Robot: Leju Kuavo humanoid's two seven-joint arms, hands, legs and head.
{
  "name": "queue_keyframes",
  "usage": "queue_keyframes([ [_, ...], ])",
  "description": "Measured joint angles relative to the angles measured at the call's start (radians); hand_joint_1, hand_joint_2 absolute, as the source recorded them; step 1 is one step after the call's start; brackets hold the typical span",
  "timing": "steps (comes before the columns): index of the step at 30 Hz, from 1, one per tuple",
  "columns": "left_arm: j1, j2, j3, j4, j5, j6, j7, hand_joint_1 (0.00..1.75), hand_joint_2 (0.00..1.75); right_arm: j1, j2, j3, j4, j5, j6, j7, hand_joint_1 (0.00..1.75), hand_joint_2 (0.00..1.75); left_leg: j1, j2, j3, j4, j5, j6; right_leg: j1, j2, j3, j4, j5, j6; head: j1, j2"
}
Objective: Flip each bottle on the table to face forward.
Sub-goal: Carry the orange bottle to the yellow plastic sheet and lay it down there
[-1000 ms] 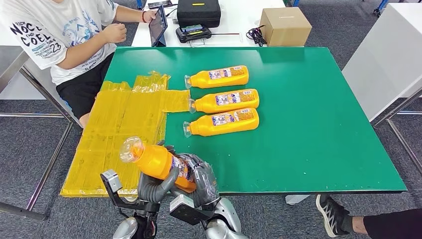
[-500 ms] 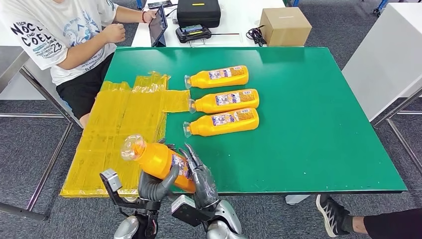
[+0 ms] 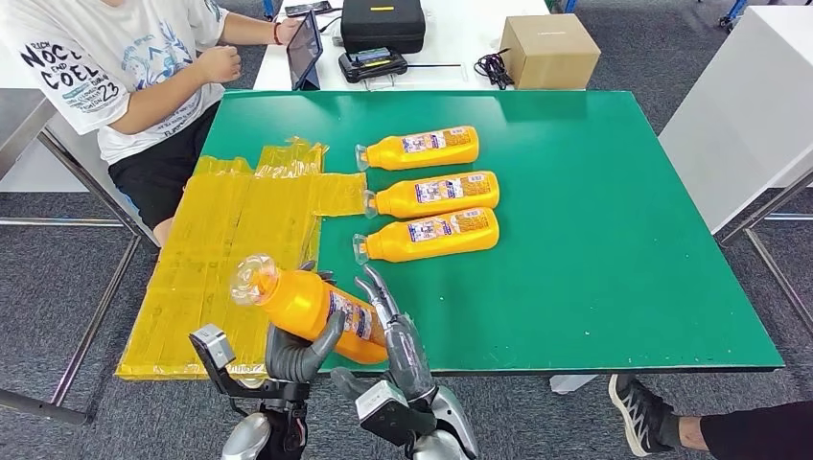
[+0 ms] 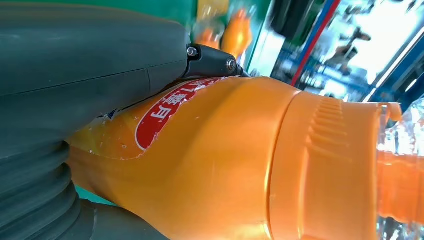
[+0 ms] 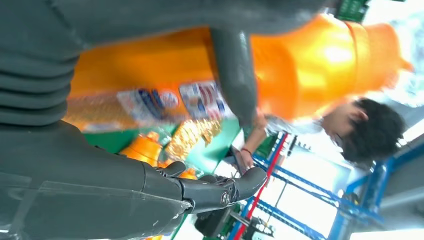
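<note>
My left hand [image 3: 295,351] grips an orange bottle [image 3: 309,308] above the table's near left corner, its clear cap tilted up and to the left. The left wrist view has the bottle [image 4: 225,165] close up, pressed against the hand [image 4: 75,90]. My right hand [image 3: 395,337] stands just right of the bottle with its fingers stretched out and apart. Its fingers [image 5: 215,192] hang free of the bottle [image 5: 300,65] in the right wrist view. Three more orange bottles lie in a row mid-table, labels up and caps to the left: far [image 3: 419,149], middle [image 3: 434,194], near [image 3: 429,235].
A green table [image 3: 594,240] carries a crumpled yellow plastic sheet [image 3: 240,230] over its left side. A person [image 3: 125,67] sits at the far left corner with a tablet [image 3: 305,46]. Behind stand a black case [image 3: 382,24] and a cardboard box [image 3: 549,50].
My right hand has let go of the bottle's base, and its fingers have straightened and spread. The left hand keeps its hold. The three lying bottles have not moved.
</note>
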Motion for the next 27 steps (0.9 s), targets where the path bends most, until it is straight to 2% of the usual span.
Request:
queue_keyframes([
  [5,-0.016,0.0,0.019,-0.002,-0.061,0.083,-0.041,1.75,1.75,0.022,-0.01,-0.004,-0.08,-0.042,0.006,-0.006,0.0,0.0,0.0,0.0,0.0,0.0,0.0,0.0,0.0,0.0,0.0,0.0,0.0,0.0,0.0,0.0],
  [8,-0.041,0.002,0.045,0.0,-0.158,0.195,-0.093,1.75,1.75,0.04,-0.023,0.001,-0.16,-0.12,0.03,-0.007,0.0,0.0,0.0,0.0,0.0,0.0,0.0,0.0,0.0,0.0,0.0,0.0,0.0,0.0,0.0,0.0],
  [12,-0.119,0.021,0.113,0.033,-0.414,0.428,-0.169,1.75,1.75,0.059,-0.035,0.004,-0.276,-0.222,0.096,-0.009,0.0,0.0,0.0,0.0,0.0,0.0,0.0,0.0,0.0,0.0,0.0,0.0,0.0,0.0,0.0,0.0],
  [14,-0.162,0.036,0.149,0.059,-0.611,0.544,-0.178,1.75,1.75,0.061,-0.035,-0.001,-0.302,-0.242,0.123,-0.009,0.0,0.0,0.001,0.0,0.0,0.0,0.0,0.0,0.0,0.0,0.0,0.0,0.0,0.0,0.0,0.0],
  [16,-0.202,0.051,0.187,0.081,-0.792,0.612,-0.179,1.75,1.75,0.061,-0.034,-0.009,-0.307,-0.25,0.146,-0.009,0.0,0.0,0.001,0.0,0.0,0.0,0.001,0.0,0.0,0.0,0.001,0.001,0.0,0.0,0.0,0.0],
  [18,-0.231,0.061,0.217,0.098,-0.867,0.631,-0.179,1.75,1.75,0.061,-0.031,-0.015,-0.307,-0.253,0.157,-0.009,0.0,0.0,0.001,0.0,0.0,0.0,0.001,0.0,0.0,0.0,0.001,0.001,0.0,0.0,0.0,0.0],
  [21,-0.254,0.07,0.243,0.114,-0.874,0.638,-0.179,1.75,1.75,0.06,-0.027,-0.02,-0.308,-0.254,0.162,-0.009,0.0,0.0,0.0,0.0,0.0,0.0,0.001,0.0,0.0,0.0,0.001,0.001,0.0,0.0,0.0,0.0],
  [23,-0.261,0.073,0.261,0.119,-0.937,0.641,-0.179,1.75,1.75,0.06,-0.025,-0.023,-0.308,-0.247,0.164,-0.009,0.0,0.0,0.0,0.0,0.0,0.0,0.001,0.0,0.0,0.0,0.001,0.001,0.0,0.0,0.0,0.0],
  [27,-0.304,0.073,0.335,0.123,-1.361,0.642,-0.158,1.75,1.75,0.056,-0.018,-0.027,-0.298,-0.245,0.201,-0.008,0.0,0.0,0.0,0.0,-0.001,0.0,0.001,0.0,0.0,0.0,0.0,0.001,0.0,0.0,0.0,0.0],
])
